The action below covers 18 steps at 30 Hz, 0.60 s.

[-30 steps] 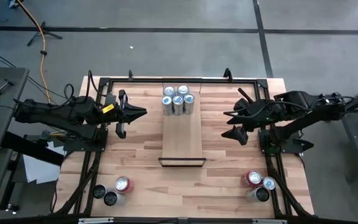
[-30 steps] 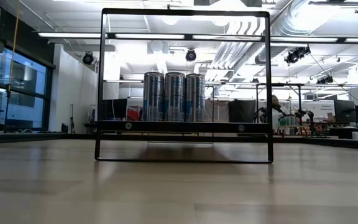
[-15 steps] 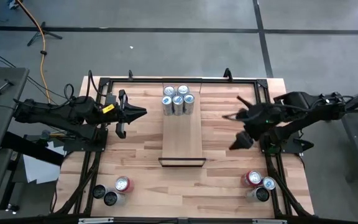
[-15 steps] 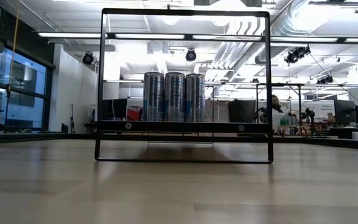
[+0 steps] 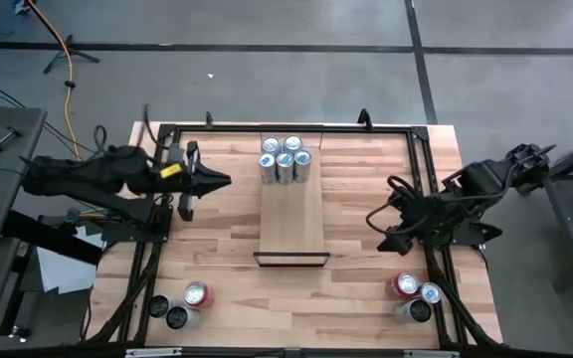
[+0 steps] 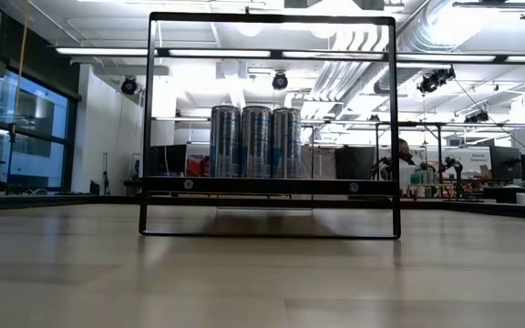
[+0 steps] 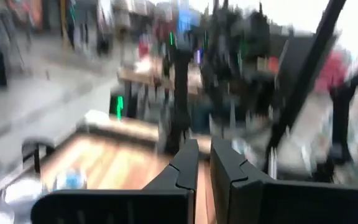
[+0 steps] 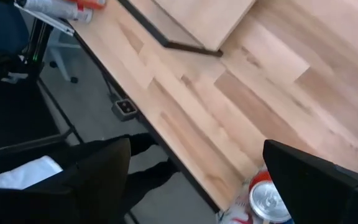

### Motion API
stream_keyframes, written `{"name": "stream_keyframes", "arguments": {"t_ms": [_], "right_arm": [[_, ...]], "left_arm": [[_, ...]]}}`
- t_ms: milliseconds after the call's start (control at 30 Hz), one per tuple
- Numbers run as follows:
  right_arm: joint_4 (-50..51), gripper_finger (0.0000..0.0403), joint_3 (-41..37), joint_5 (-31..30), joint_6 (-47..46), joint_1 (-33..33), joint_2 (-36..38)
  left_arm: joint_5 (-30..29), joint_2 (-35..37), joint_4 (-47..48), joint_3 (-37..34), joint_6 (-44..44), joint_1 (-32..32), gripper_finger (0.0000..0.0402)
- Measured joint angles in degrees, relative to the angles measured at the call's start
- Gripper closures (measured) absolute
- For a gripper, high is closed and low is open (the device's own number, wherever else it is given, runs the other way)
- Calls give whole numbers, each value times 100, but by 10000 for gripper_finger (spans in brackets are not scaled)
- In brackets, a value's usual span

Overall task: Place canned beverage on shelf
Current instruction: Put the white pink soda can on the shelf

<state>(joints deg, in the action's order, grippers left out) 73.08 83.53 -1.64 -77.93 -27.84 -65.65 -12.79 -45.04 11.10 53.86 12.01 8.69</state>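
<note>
Right claw spread above table (empty); left claw pressed together beside shelf.

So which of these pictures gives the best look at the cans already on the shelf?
The high view: all five cans show as a cluster at the shelf's far end. The low view shows their sides but only three across. The right wrist view catches just the shelf's framed end; the left wrist view shows some of the cans, blurred.

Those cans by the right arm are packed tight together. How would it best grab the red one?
Judging by the pictures: from above, around the upright red can's round side wall just under the rim. It stands on the cluster's edge toward the open right gripper, with silver cans crowding its other side, so the fingers fit best there.
</note>
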Motion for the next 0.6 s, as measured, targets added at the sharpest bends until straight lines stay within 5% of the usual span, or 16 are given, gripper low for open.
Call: {"name": "stream_keyframes", "arguments": {"t_ms": [133, 333, 600], "right_arm": [[0, 50, 0, -237, 344, 156, 0], [2, 50, 0, -281, 876, 469, 0], [2, 50, 0, -277, 1292, 807, 0]], "left_arm": [[17, -565, 1773, 1143, 202, 245, 369], [43, -1245, 3665, 2540, 758, 662, 276], [843, -1536, 5194, 2984, 2089, 1170, 145]]}}
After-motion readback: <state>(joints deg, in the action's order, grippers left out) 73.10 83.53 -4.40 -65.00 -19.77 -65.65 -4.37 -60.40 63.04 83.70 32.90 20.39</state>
